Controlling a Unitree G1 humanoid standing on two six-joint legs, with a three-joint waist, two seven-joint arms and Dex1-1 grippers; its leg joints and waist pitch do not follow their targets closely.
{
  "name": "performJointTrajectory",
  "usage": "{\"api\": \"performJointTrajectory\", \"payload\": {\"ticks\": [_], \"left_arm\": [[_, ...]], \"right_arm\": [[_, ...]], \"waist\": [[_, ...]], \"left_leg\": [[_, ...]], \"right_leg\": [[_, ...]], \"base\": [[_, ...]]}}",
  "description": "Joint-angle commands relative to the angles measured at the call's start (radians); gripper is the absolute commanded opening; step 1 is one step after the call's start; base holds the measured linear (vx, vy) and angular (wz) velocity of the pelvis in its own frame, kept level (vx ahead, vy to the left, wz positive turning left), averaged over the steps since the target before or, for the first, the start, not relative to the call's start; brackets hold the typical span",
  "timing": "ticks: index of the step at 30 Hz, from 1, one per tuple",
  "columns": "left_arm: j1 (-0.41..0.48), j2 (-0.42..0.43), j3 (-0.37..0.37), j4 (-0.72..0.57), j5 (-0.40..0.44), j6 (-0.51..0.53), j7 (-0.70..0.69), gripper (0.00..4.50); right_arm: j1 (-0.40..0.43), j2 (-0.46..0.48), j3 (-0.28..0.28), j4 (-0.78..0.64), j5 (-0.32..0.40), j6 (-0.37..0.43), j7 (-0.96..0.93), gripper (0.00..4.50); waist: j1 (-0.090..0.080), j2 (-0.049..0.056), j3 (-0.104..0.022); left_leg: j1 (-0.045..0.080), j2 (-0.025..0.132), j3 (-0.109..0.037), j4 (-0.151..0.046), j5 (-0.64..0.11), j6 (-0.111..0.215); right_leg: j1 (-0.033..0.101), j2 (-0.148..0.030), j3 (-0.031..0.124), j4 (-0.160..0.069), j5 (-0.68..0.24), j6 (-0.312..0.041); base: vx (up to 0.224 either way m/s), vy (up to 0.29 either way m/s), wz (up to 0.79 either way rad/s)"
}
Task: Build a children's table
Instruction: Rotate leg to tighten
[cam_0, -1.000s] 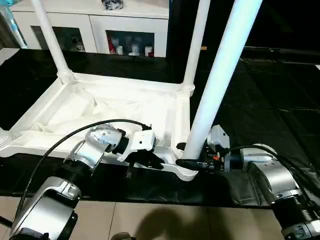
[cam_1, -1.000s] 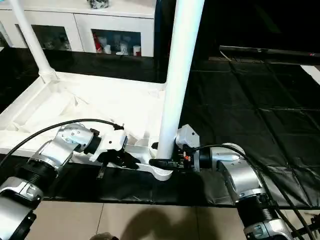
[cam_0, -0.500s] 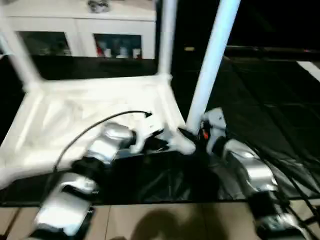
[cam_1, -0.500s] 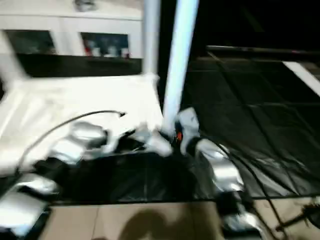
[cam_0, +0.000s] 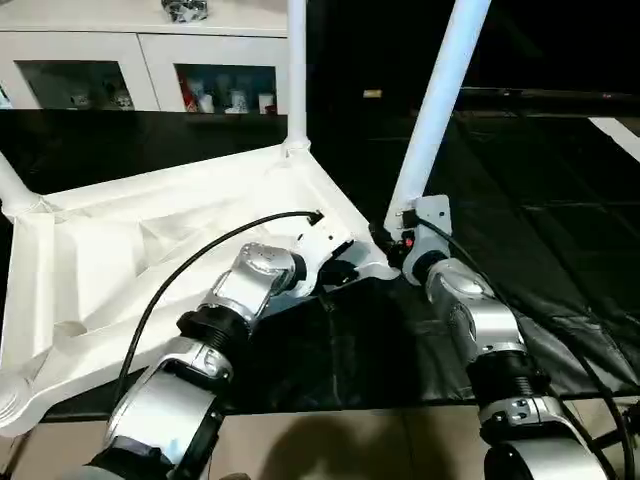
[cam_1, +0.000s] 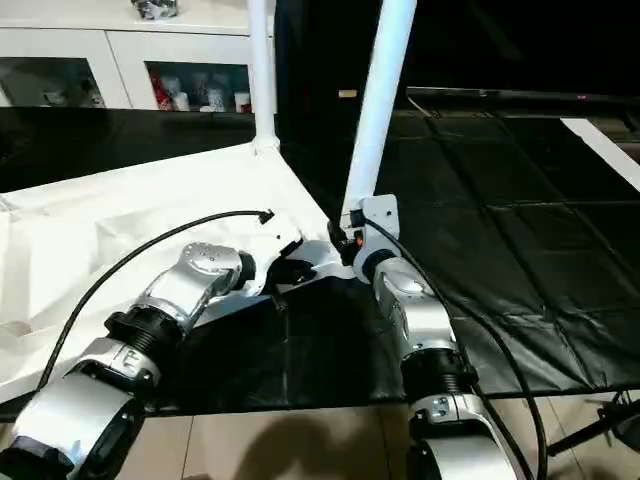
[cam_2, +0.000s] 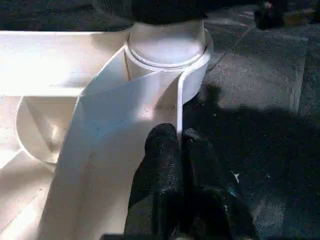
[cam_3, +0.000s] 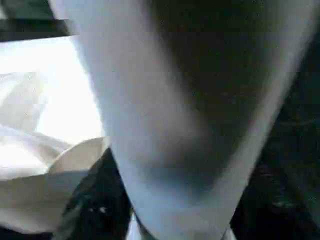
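Head views: the top (cam_0: 150, 250) lies upside down on the black mat (cam_0: 560, 230), ribs up, with legs standing in its sockets. Behind it is a cabinet (cam_0: 150, 70) with small bottles behind the glass doors. The left gripper (cam_0: 335, 272) sits at the near rim by the corner socket. The right gripper (cam_0: 392, 243) is at the foot of the near leg (cam_0: 435, 110). Compared with a second ago, the top sits turned in the picture and both arms reach further in, though the camera swung too.

Left wrist: jaws clenched together, black fingers (cam_2: 162, 160) pressed against the rim edge just below the socket (cam_2: 167, 47).

Right wrist: the leg (cam_3: 180, 100) looms right in front, jaws closed around its base, can't tell how tightly.
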Motion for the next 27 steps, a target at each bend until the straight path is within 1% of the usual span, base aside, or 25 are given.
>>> {"api": "performJointTrajectory", "payload": {"ticks": [1,2,3,4,5,6,7,8,9,11,12,13,14,15,16,17,19,20,21,22,23,24,25,26,27], "left_arm": [[-0.018,-0.017,0.004,-0.045,-0.031,-0.051,-0.009,0.0],[-0.013,0.006,-0.003,-0.048,-0.031,-0.065,-0.042,0.0],[-0.013,0.006,-0.003,-0.048,-0.031,-0.065,-0.042,0.0],[-0.01,0.021,-0.004,-0.049,-0.033,-0.076,-0.069,0.0],[-0.009,0.035,-0.004,-0.048,-0.036,-0.082,-0.094,0.0],[-0.009,0.041,-0.004,-0.047,-0.037,-0.083,-0.105,0.0],[-0.01,0.048,-0.005,-0.045,-0.036,-0.088,-0.117,0.0],[-0.01,0.065,-0.012,-0.04,-0.036,-0.114,-0.156,0.0],[-0.01,0.07,-0.013,-0.04,-0.037,-0.12,-0.17,0.0],[-0.007,0.083,-0.02,-0.042,-0.039,-0.14,-0.21,0.0],[-0.003,0.093,-0.027,-0.046,-0.044,-0.15,-0.25,0.0],[-0.001,0.099,-0.03,-0.049,-0.046,-0.156,-0.273,0.0],[0.002,0.106,-0.035,-0.052,-0.048,-0.164,-0.294,0.0],[0.01,0.125,-0.05,-0.059,-0.049,-0.189,-0.351,0.0],[0.017,0.14,-0.063,-0.064,-0.051,-0.216,-0.399,0.0],[0.022,0.147,-0.068,-0.067,-0.053,-0.223,-0.421,0.0],[0.031,0.16,-0.077,-0.075,-0.06,-0.239,-0.471,0.0],[0.031,0.16,-0.077,-0.075,-0.06,-0.239,-0.471,0.0],[0.034,0.163,-0.079,-0.076,-0.064,-0.247,-0.489,0.0],[0.039,0.169,-0.083,-0.082,-0.07,-0.249,-0.516,0.0],[0.047,0.179,-0.094,-0.096,-0.076,-0.254,-0.559,0.0],[0.054,0.186,-0.102,-0.106,-0.079,-0.259,-0.584,0.0],[0.055,0.188,-0.104,-0.109,-0.079,-0.262,-0.59,0.0],[0.062,0.197,-0.117,-0.12,-0.08,-0.271,-0.617,0.0],[0.069,0.207,-0.131,-0.132,-0.077,-0.283,-0.643,0.0]], "right_arm": [[0.027,0.043,0.071,0.003,0.034,0.039,0.095,2.65],[0.059,0.009,0.071,-0.051,0.059,0.051,0.162,2.96],[0.059,0.009,0.071,-0.051,0.059,0.051,0.162,3.04],[0.092,-0.026,0.081,-0.106,0.08,0.063,0.236,3.08],[0.124,-0.066,0.092,-0.153,0.098,0.072,0.302,3.08],[0.137,-0.085,0.096,-0.172,0.104,0.075,0.33,3.15],[0.151,-0.105,0.098,-0.191,0.113,0.08,0.36,3.28],[0.177,-0.157,0.091,-0.219,0.134,0.075,0.432,3.49],[0.184,-0.175,0.091,-0.225,0.14,0.071,0.458,3.54],[0.202,-0.222,0.089,-0.237,0.143,0.054,0.516,3.74],[0.213,-0.263,0.087,-0.241,0.144,0.04,0.565,3.87],[0.222,-0.286,0.086,-0.249,0.146,0.038,0.592,3.95],[0.228,-0.308,0.084,-0.254,0.145,0.033,0.613,4.0],[0.244,-0.366,0.081,-0.268,0.146,0.022,0.671,4.06],[0.256,-0.408,0.086,-0.284,0.158,0.022,0.736,4.06],[0.259,-0.427,0.087,-0.287,0.163,0.017,0.765,4.06],[0.264,-0.465,0.09,-0.299,0.181,0.014,0.835,4.06],[0.264,-0.465,0.09,-0.299,0.181,0.014,0.835,4.06],[0.265,-0.477,0.091,-0.304,0.192,0.017,0.867,4.06],[0.266,-0.49,0.099,-0.311,0.201,0.024,0.9,4.06],[0.264,-0.498,0.111,-0.316,0.211,0.019,0.94,4.06],[0.26,-0.5,0.12,-0.318,0.215,0.017,0.956,4.06],[0.259,-0.5,0.122,-0.318,0.216,0.016,0.959,4.06],[0.249,-0.496,0.13,-0.315,0.217,0.011,0.968,4.06],[0.235,-0.486,0.139,-0.301,0.213,0.0,0.971,4.06]], "waist": [[0.007,-0.001,-0.062],[0.007,0.003,-0.063],[0.009,0.002,-0.065],[0.01,0.005,-0.066],[0.015,0.005,-0.068],[0.017,0.004,-0.07],[0.023,0.01,-0.071],[0.025,0.012,-0.07],[0.028,0.009,-0.07],[0.029,0.009,-0.07],[0.031,0.013,-0.071],[0.031,0.011,-0.07],[0.033,0.014,-0.07],[0.034,0.016,-0.07],[0.036,0.015,-0.071],[0.038,0.014,-0.07],[0.046,0.019,-0.07],[0.048,0.02,-0.069],[0.052,0.022,-0.068],[0.053,0.018,-0.066],[0.056,0.016,-0.066],[0.059,0.016,-0.068],[0.059,0.019,-0.067],[0.06,0.021,-0.068],[0.063,0.014,-0.068]], "left_leg": [[0.007,0.02,-0.012,-0.067,-0.205,0.013],[0.007,0.019,-0.012,-0.066,-0.185,0.019],[0.007,0.021,-0.01,-0.064,-0.168,0.033],[0.006,0.02,-0.012,-0.064,-0.154,0.038],[0.008,0.021,-0.01,-0.061,-0.137,0.053],[0.008,0.023,-0.01,-0.06,-0.125,0.061],[0.006,0.022,-0.01,-0.058,-0.107,0.072],[0.006,0.02,-0.01,-0.058,-0.114,0.072],[0.007,0.021,-0.009,-0.057,-0.12,0.075],[0.005,0.022,-0.009,-0.056,-0.124,0.075],[0.005,0.022,-0.01,-0.055,-0.13,0.071],[0.005,0.023,-0.009,-0.055,-0.131,0.072],[0.003,0.022,-0.009,-0.054,-0.129,0.073],[0.003,0.024,-0.009,-0.053,-0.131,0.075],[0.003,0.024,-0.009,-0.052,-0.128,0.08],[0.002,0.024,-0.008,-0.051,-0.126,0.083],[0.003,0.025,-0.006,-0.047,-0.13,0.099],[0.004,0.027,-0.006,-0.047,-0.135,0.1],[0.007,0.029,-0.005,-0.048,-0.153,0.095],[0.008,0.031,-0.006,-0.05,-0.169,0.087],[0.008,0.031,-0.006,-0.05,-0.173,0.084],[0.007,0.034,-0.008,-0.052,-0.167,0.081],[0.006,0.034,-0.008,-0.051,-0.163,0.08],[0.009,0.035,-0.008,-0.05,-0.165,0.078],[0.007,0.036,-0.009,-0.051,-0.159,0.078]], "right_leg": [[0.05,-0.075,0.042,-0.085,-0.14,-0.2],[0.052,-0.074,0.042,-0.082,-0.108,-0.205],[0.054,-0.075,0.042,-0.078,-0.063,-0.215],[0.056,-0.074,0.041,-0.076,-0.038,-0.218],[0.06,-0.072,0.04,-0.074,0.013,-0.222],[0.06,-0.073,0.041,-0.07,0.041,-0.231],[0.059,-0.074,0.04,-0.066,0.076,-0.242],[0.06,-0.074,0.038,-0.068,0.072,-0.248],[0.061,-0.074,0.039,-0.071,0.07,-0.248],[0.062,-0.074,0.038,-0.068,0.067,-0.256],[0.061,-0.074,0.036,-0.069,0.059,-0.258],[0.062,-0.072,0.037,-0.069,0.059,-0.26],[0.062,-0.073,0.036,-0.068,0.06,-0.263],[0.062,-0.072,0.034,-0.069,0.063,-0.263],[0.063,-0.071,0.034,-0.067,0.073,-0.269],[0.064,-0.071,0.034,-0.067,0.077,-0.271],[0.06,-0.071,0.034,-0.065,0.076,-0.276],[0.058,-0.072,0.034,-0.067,0.062,-0.277],[0.054,-0.074,0.033,-0.07,0.023,-0.278],[0.052,-0.074,0.032,-0.073,-0.016,-0.275],[0.053,-0.074,0.032,-0.073,-0.031,-0.274],[0.054,-0.077,0.033,-0.07,-0.037,-0.273],[0.05,-0.076,0.032,-0.069,-0.033,-0.275],[0.048,-0.076,0.032,-0.069,-0.033,-0.275],[0.049,-0.078,0.032,-0.067,-0.033,-0.275]], "base": [[0.0,0.0,0.0],[0.0,0.0,0.0],[0.0,0.0,0.0],[0.0,0.0,0.0],[0.0,0.0,0.0],[0.0,0.0,0.0],[0.0,0.0,0.0],[0.0,0.0,0.0],[0.0,0.0,0.0],[0.0,0.0,0.0],[0.0,0.0,0.0],[0.0,0.0,0.0],[0.0,0.0,0.0],[0.0,0.0,0.0],[0.0,0.0,0.0],[0.0,0.0,0.0],[0.0,0.0,0.0],[0.0,0.0,0.0],[0.0,0.0,0.0],[0.0,0.0,0.0],[0.0,0.0,0.0],[0.0,0.0,0.0],[0.0,0.0,0.0],[0.0,0.0,0.0],[0.0,0.0,0.0]]}}
